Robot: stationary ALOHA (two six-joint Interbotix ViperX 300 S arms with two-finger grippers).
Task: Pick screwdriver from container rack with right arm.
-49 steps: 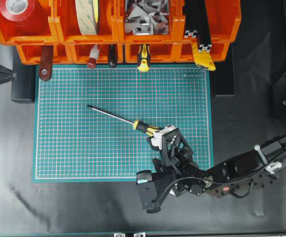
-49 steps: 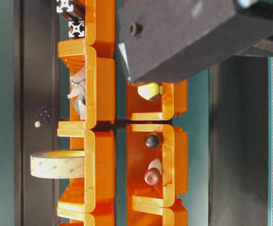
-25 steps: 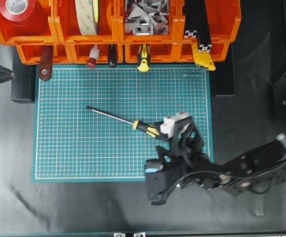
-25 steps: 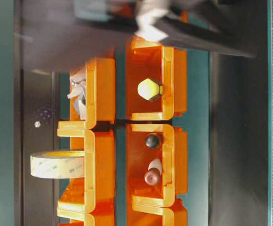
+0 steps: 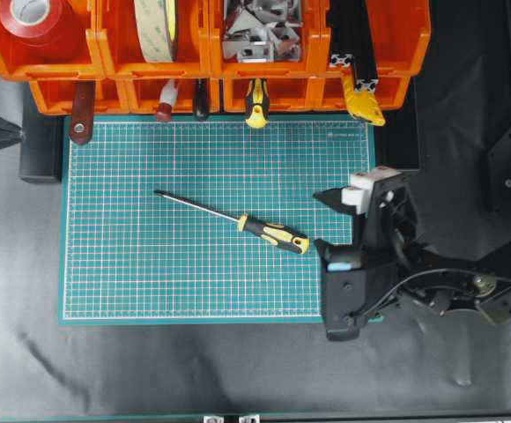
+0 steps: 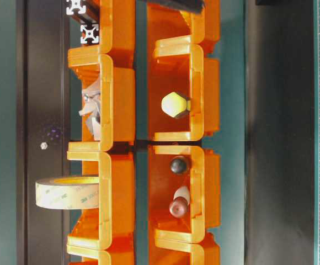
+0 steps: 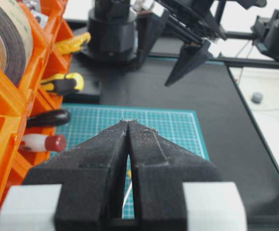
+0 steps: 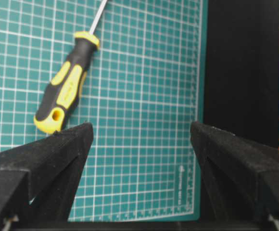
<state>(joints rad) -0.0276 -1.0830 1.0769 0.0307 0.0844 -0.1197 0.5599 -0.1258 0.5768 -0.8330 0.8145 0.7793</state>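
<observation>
The screwdriver (image 5: 233, 217) lies loose on the mat (image 5: 150, 273), shaft pointing up-left, just left of the right gripper's (image 5: 361, 194) wide-apart, empty jaws.

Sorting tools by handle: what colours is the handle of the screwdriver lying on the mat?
Yellow and black, clearest in the right wrist view.

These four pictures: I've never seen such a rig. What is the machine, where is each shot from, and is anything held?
It is a two-armed table robot. One picture looks down from overhead, one sits at table level facing the orange rack, and one camera rides on each wrist. On the green mat lies the screwdriver, loose. The right gripper stands open beside its handle and holds nothing. The left gripper, seen from its own wrist camera, is shut and empty. The rack's bins hold tape rolls, brackets and other tools.
</observation>
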